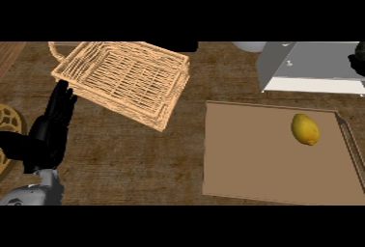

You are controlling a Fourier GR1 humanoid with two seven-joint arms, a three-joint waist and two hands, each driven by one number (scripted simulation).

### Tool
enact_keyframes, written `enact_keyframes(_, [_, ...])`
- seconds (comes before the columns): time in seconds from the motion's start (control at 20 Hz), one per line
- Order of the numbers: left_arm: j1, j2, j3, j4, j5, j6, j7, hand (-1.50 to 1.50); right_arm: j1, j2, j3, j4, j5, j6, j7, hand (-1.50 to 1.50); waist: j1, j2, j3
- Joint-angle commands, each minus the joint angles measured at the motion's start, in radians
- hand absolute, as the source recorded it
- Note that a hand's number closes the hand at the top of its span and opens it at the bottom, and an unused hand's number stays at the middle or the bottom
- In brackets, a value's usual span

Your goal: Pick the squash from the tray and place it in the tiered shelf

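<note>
Head view: left hand (47,135) open, empty by the wicker basket; the rounded squash (305,129) could roll on the tray (264,159) if nudged.

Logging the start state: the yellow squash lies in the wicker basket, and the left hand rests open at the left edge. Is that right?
Not quite. The head view shows the yellow squash lying on the brown tray, toward its far right corner, not in the wicker basket. The left hand does rest open at the left edge.
</note>
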Motion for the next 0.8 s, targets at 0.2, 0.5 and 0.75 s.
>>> enact_keyframes(0.2, [-0.012,0.012,0.017,0.015,0.01,-0.031,0.004,0.0,-0.207,-0.056,-0.001,0.424,0.024,-0.184,-0.179,1.5,0.01,0.003,0.0])
enact_keyframes(0.5, [0.021,0.003,0.025,-0.008,0.019,-0.033,0.0,0.0,-0.17,-0.065,-0.078,0.5,-0.048,-0.249,-0.272,1.5,0.004,0.002,0.001])
enact_keyframes(0.75, [0.055,-0.032,-0.027,-0.043,-0.026,-0.013,-0.031,0.0,-0.254,-0.057,-0.081,0.698,-0.06,-0.245,-0.299,-1.5,0.022,0.006,0.001])
